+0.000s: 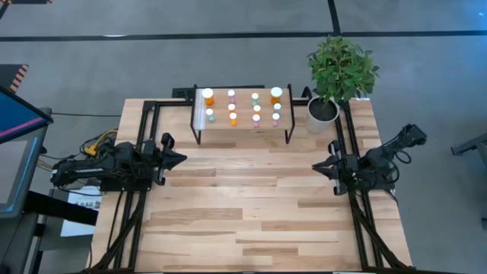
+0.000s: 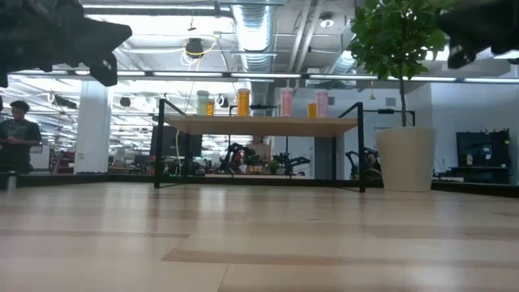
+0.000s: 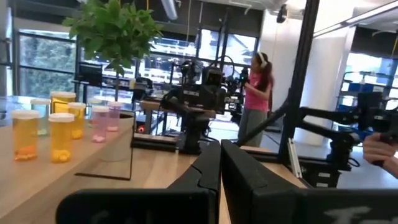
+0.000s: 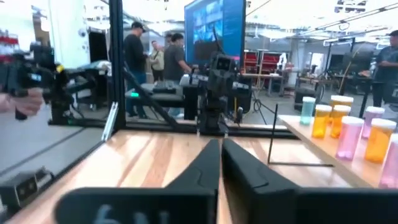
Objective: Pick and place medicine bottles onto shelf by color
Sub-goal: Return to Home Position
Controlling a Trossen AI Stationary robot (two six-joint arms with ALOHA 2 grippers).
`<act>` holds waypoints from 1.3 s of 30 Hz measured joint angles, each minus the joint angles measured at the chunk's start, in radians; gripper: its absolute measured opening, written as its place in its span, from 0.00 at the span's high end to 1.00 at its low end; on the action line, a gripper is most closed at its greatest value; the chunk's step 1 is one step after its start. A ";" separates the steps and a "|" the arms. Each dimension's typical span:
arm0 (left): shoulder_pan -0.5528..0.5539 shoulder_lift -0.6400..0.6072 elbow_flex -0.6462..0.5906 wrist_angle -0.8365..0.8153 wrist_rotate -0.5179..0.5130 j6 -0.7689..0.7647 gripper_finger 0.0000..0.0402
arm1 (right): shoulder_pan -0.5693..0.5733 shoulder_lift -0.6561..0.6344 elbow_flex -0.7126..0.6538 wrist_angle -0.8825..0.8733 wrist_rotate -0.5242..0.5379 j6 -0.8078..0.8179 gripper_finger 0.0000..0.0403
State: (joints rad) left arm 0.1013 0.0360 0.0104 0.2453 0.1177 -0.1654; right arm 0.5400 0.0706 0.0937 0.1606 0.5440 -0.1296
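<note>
Several medicine bottles (image 1: pixel 232 107) with white caps, orange, green and pink, stand upright in rows on the shelf (image 1: pixel 243 126) at the table's far middle. They also show in the low view as bottles (image 2: pixel 243 101) on the shelf (image 2: pixel 259 125). My left gripper (image 1: pixel 183 158) hovers shut at the table's left edge, pointing toward the right, with nothing in it; its fingers (image 3: pixel 208 163) lie together. My right gripper (image 1: pixel 315 167) hovers shut at the right edge, pointing left, holding nothing; its fingers (image 4: pixel 208 160) meet too.
A potted plant (image 1: pixel 340 67) in a white pot (image 1: pixel 323 111) stands just right of the shelf. Black frame rails (image 1: pixel 137 221) run along both table sides. The wooden tabletop (image 1: pixel 251 202) lies bare between the arms. People stand in the room beyond.
</note>
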 joint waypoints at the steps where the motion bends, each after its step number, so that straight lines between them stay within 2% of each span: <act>1: 0.000 0.000 0.000 -0.004 0.000 0.000 1.00 | 0.000 -0.030 -0.019 -0.012 -0.003 -0.004 0.91; 5: 0.000 0.000 -0.001 -0.055 0.036 0.010 1.00 | -0.003 -0.068 -0.077 -0.009 -0.002 -0.009 0.98; 14: 0.000 0.003 -0.002 -0.183 0.064 -0.003 1.00 | -0.013 -0.068 -0.080 -0.088 -0.001 0.083 0.97; 20: 0.000 0.002 -0.003 -0.176 0.095 -0.013 1.00 | -0.015 -0.065 -0.080 -0.096 0.008 0.098 0.98; 26: 0.000 0.002 -0.003 -0.190 0.005 -0.017 1.00 | -0.021 -0.063 -0.080 -0.101 0.057 0.240 0.91; 34: 0.000 0.002 -0.004 -0.211 -0.112 -0.014 1.00 | -0.021 -0.063 -0.080 -0.102 0.058 0.243 0.89; 39: 0.000 0.002 -0.004 -0.213 -0.132 -0.014 1.00 | -0.021 -0.063 -0.080 -0.102 0.058 0.245 0.89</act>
State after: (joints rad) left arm 0.1017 0.0383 0.0063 0.0319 -0.0143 -0.1799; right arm 0.5190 0.0074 0.0135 0.0586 0.6018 0.1155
